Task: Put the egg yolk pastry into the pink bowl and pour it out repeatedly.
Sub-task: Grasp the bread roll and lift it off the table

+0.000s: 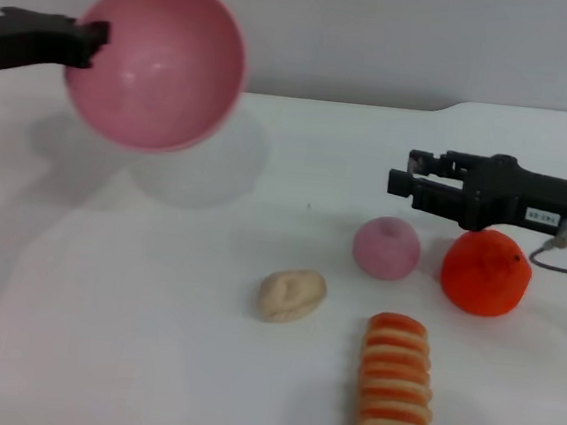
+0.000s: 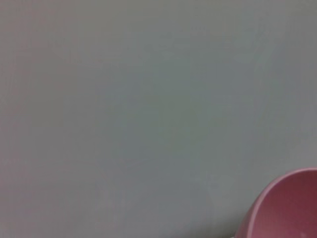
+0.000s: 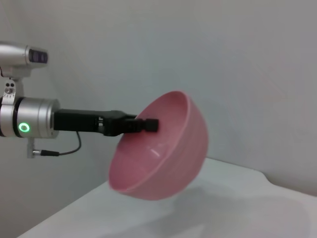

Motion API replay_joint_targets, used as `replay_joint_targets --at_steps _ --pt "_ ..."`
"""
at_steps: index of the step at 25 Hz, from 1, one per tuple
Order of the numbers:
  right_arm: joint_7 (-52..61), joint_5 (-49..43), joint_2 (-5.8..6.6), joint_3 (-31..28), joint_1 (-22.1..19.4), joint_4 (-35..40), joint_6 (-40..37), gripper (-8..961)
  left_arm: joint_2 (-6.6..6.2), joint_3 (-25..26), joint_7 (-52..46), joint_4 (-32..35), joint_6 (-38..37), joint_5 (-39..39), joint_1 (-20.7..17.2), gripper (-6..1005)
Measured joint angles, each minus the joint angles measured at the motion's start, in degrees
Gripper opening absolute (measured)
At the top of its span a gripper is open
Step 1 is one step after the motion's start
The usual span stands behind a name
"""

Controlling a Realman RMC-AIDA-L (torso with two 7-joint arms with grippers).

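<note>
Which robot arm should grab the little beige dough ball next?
Probably the right. The right tool hovers empty over the table, near the lumpy pale beige egg yolk pastry. The left tool is busy, clamped on the rim of the tilted glossy pink plastic bowl, held up in the air.

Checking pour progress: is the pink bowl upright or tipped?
Tipped: the left gripper holds the pink bowl aloft, mouth tilted forward; egg yolk pastry lies on the table.

Black end effectors (image 1: 399, 180), silver wrist w/ green LED ring – grey cable
</note>
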State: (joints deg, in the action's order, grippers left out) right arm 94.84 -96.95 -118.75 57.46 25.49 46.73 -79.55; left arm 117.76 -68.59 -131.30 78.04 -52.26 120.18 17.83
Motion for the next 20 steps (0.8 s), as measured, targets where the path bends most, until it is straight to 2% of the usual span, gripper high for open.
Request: replay_joint_targets --at_steps 3,8,15,20 --pt "-0.12 -0.21 -0.05 3.40 0.90 0.98 2.33 578 -0.04 5.33 -0.89 0.16 -5.44 -0.02 -0.22 0" --pt "1.59 -5.86 -0.03 12.94 3.33 3.29 6.93 582 -0.06 11.17 -0.98 0.83 -12.52 0.29 -0.35 1" --pt "7.99 -9.35 0.06 21.95 7.28 3.78 8.98 587 -0.63 12.76 -2.39 2.40 -18.44 1.71 -0.80 1" --pt "8.68 -12.84 -0.01 24.18 7.18 6.00 8.98 578 -0.45 13.10 -3.35 2.96 -20.18 3.69 -0.58 0"
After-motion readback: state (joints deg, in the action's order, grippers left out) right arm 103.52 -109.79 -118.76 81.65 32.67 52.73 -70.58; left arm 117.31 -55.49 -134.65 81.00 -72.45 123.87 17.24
